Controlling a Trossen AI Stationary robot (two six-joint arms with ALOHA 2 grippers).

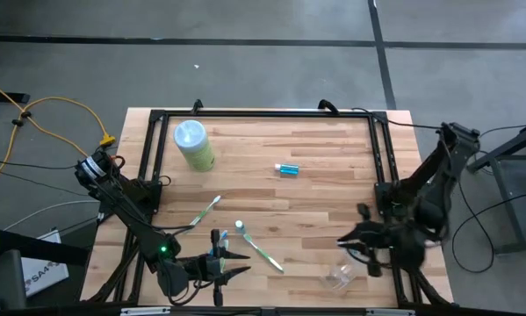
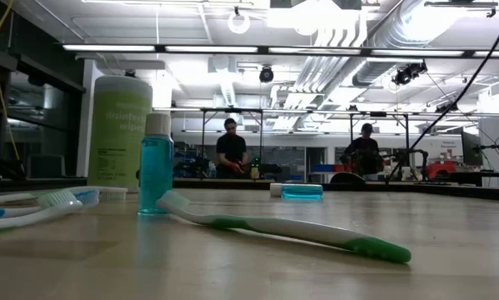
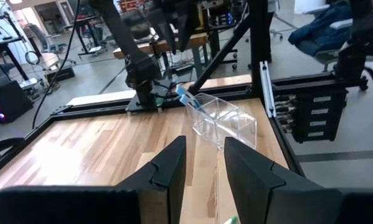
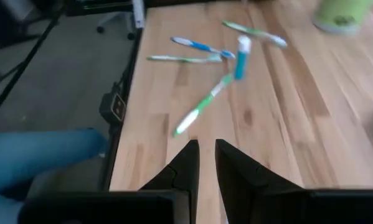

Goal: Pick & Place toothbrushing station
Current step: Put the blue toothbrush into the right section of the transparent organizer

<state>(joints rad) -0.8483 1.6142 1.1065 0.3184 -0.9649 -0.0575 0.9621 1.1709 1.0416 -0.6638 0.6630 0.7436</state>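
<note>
A clear plastic cup (image 3: 226,121) sits near the table's front right (image 1: 340,276), and a blue-and-white toothbrush head (image 3: 185,94) shows at its rim. My left gripper (image 3: 205,167) hovers open at the front left (image 1: 238,263) and points level toward the cup, well short of it. My right gripper (image 4: 207,152) hangs above the table, just behind the cup (image 1: 350,239), with a narrow empty gap between its fingers. A green toothbrush (image 1: 261,250), a second toothbrush (image 1: 205,213) and a blue one (image 1: 217,253) lie flat at the front middle. A small blue tube (image 1: 287,169) lies mid-table.
A small blue bottle with a white cap (image 2: 156,162) stands upright among the toothbrushes. A pale-green canister (image 1: 193,145) stands at the far left. A black frame rail (image 1: 381,158) runs round the table. People stand in the room behind (image 2: 231,146).
</note>
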